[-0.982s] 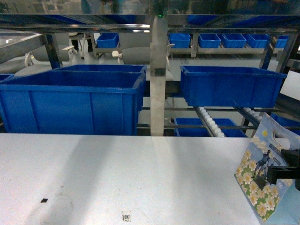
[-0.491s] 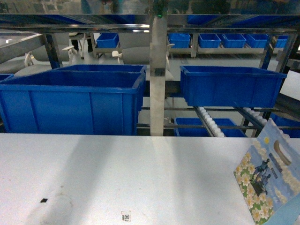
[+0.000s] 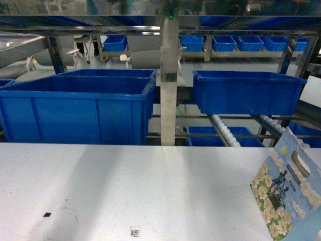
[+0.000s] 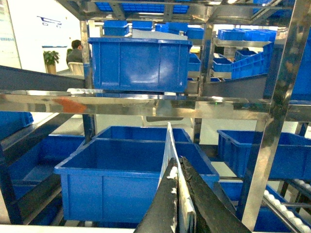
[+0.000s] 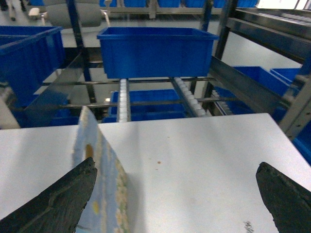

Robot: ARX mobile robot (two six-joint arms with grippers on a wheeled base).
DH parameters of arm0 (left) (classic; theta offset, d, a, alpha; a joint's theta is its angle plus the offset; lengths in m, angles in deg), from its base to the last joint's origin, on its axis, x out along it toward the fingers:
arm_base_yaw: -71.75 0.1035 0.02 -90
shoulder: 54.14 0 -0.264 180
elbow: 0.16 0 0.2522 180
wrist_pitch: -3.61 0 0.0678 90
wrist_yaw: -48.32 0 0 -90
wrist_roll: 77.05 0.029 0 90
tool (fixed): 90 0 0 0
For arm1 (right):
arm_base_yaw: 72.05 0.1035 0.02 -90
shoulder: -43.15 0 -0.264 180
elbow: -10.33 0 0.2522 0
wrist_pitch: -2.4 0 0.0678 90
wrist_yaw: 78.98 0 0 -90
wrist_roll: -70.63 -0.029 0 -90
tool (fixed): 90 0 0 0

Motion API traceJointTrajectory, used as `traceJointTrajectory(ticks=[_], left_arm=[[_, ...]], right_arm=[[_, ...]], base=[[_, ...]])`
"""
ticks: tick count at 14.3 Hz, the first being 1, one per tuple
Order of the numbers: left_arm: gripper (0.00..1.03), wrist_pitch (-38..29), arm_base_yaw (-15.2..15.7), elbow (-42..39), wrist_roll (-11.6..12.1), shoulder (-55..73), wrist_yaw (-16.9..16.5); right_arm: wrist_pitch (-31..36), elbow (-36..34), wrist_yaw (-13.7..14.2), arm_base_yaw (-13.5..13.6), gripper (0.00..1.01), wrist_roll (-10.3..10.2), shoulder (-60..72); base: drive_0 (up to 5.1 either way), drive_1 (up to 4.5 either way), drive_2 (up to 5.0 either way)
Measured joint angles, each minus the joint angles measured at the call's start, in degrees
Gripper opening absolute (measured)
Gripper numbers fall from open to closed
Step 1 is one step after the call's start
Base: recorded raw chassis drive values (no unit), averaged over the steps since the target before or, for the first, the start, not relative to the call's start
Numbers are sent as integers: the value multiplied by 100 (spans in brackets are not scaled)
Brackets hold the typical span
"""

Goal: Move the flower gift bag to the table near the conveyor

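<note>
The flower gift bag (image 3: 286, 188) stands upright on the table (image 3: 150, 191) toward its right side, near the conveyor (image 3: 225, 131) with its white rollers and the blue bins (image 3: 80, 108) beyond. In the right wrist view the right gripper (image 5: 177, 194) is spread wide, its 2 fingers (image 5: 58, 199) apart, with the bag just beside the left-hand finger and not between the jaws. The left gripper (image 4: 181, 199) is pressed together on a thin white card (image 4: 171, 160) before a blue bin.
</note>
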Motion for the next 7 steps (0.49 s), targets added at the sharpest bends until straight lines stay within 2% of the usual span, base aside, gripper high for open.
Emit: traceJointTrajectory(ticks=[7], left_arm=[[2,-2,0,0,-2,0,0]], right_arm=[[-960,-227,-190,-452,98,157,-1335]], base=[[0,0,0]])
